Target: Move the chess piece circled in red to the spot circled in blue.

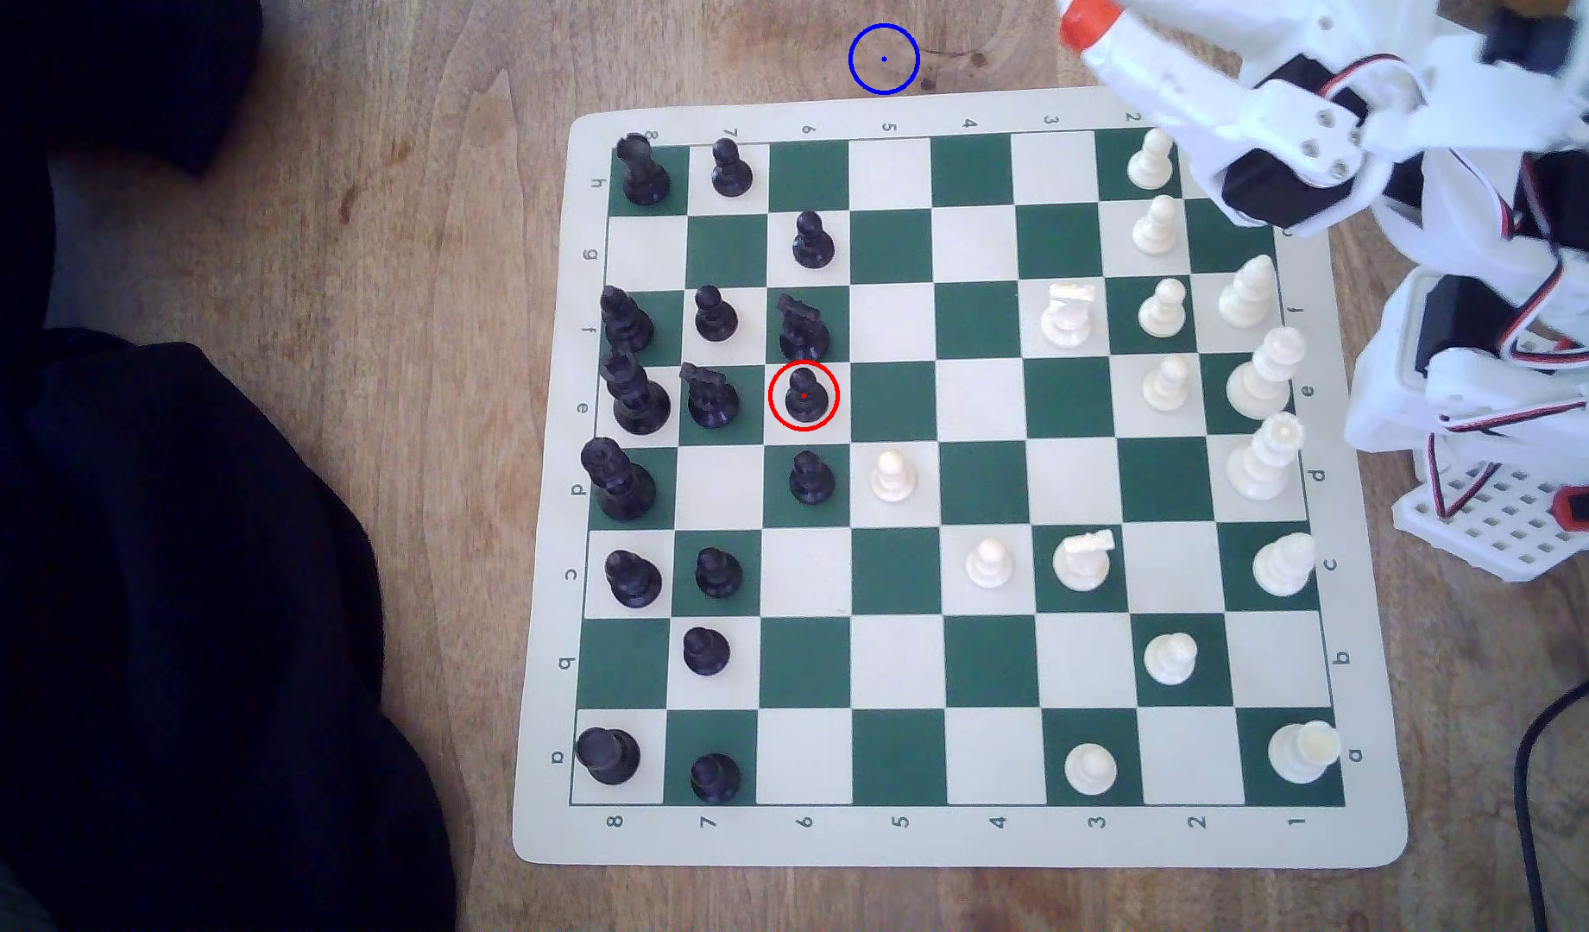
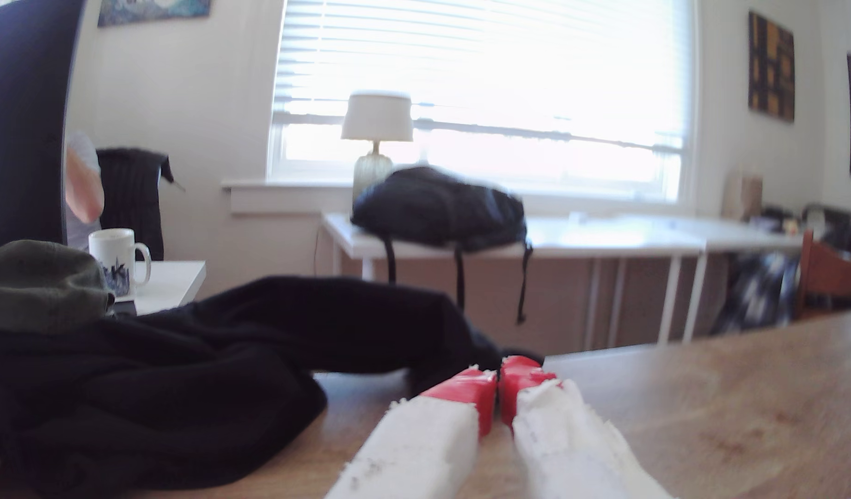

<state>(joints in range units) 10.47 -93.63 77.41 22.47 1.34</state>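
Note:
A small black pawn ringed in red (image 1: 804, 396) stands on a light square of the green and cream chessboard (image 1: 943, 838), between a black knight and another black pawn. The spot circled in blue (image 1: 883, 59) is bare wood just beyond the board's far edge. My gripper (image 1: 1086, 22) hovers at the exterior view's upper right, off the board's far corner and well away from the pawn. In the wrist view the gripper (image 2: 499, 384) has its red-tipped white fingers (image 2: 466, 393) pressed together, with nothing between them.
Black pieces fill the board's side at the exterior view's left, white pieces the right side. A black cloth (image 1: 190, 582) lies on the table left of the board. The arm's white base (image 1: 1490, 430) and a black cable (image 1: 1544, 762) sit at the right.

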